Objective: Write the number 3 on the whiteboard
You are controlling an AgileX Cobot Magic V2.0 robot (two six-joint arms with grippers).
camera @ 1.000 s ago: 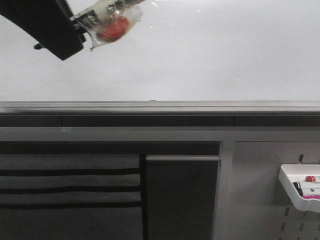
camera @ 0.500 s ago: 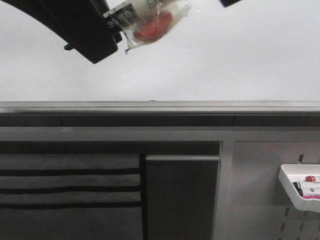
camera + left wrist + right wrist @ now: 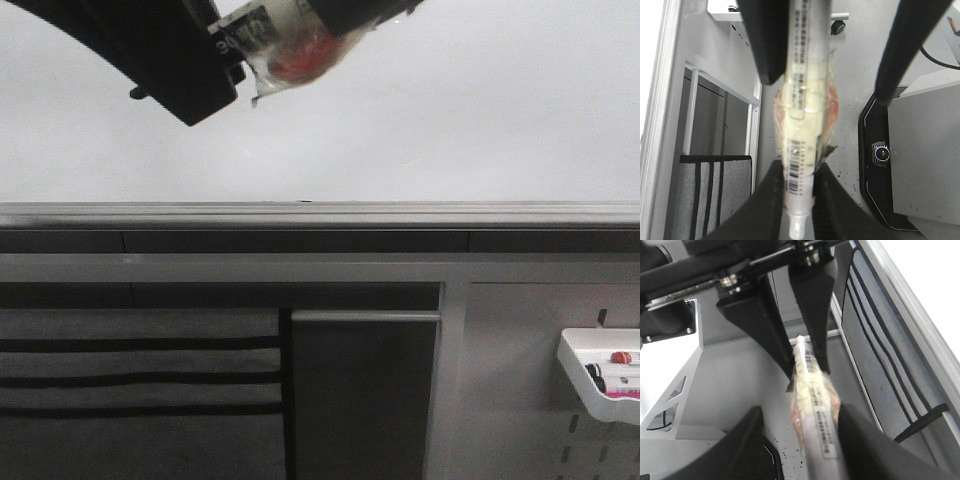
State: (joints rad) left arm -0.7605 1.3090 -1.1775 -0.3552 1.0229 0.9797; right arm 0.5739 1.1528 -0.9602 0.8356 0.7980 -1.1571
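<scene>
Since a moment ago, my right pincer (image 3: 365, 12) has slid in over the marker's (image 3: 270, 30) wrapped red end. Behind spreads the whiteboard (image 3: 450, 120), blank where visible. My left pincer (image 3: 795, 185) grips the marker; my right's fingers (image 3: 752, 440) straddle it, contact unclear.

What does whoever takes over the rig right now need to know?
Left pincer: shut on the marker, a white barrel with tape and something red around its middle.
Right pincer: around the marker's other end; the left wrist view shows its fingers apart, so it reads as open.
Both are high over the whiteboard, at the top left of the front view.
Done: marker picked up. No number 3 is visible on the board.
Left: probably uncap or hand over, then write the 3.
</scene>
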